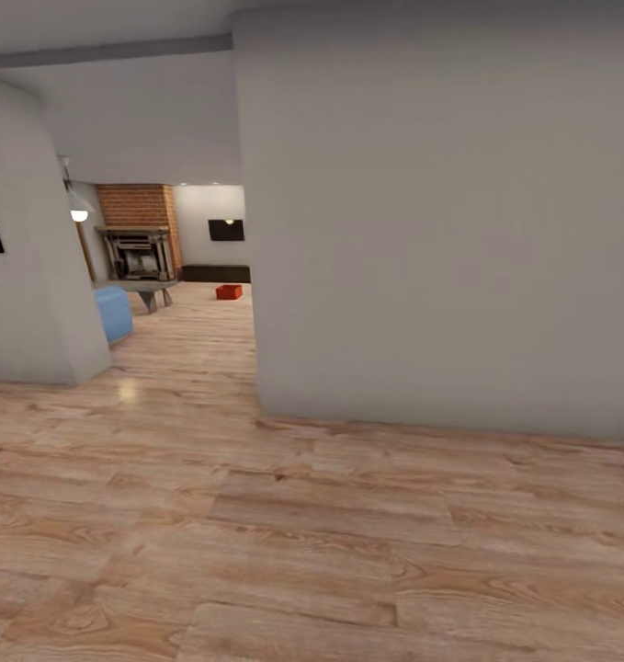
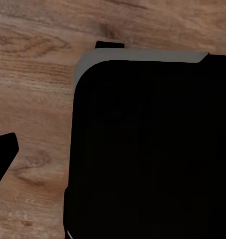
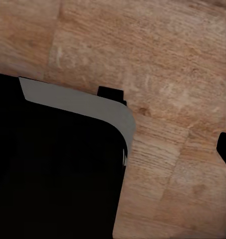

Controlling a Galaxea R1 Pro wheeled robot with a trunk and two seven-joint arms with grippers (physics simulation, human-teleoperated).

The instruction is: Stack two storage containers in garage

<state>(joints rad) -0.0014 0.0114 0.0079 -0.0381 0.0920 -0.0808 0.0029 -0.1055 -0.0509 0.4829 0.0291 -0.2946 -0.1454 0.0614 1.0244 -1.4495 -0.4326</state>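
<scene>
Storage container (image 1: 229, 291) at about 11 o'clock in head view: too small to tell its open top or walls. Large grey wall (image 1: 440, 221) hides the room's right part. Blue sofa (image 1: 114, 313) cut off by the left wall corner. Wrist views: black robot body (image 2: 152, 149) covers most of the wood floor (image 2: 33, 99); gripper state unreadable

Ahead of me a grey wall (image 1: 440, 230) fills the right. Past its edge, far off, I see a brick fireplace (image 1: 139, 241), a low table (image 1: 151, 291), a blue sofa (image 1: 115, 313) and a lamp (image 1: 79, 215).
</scene>
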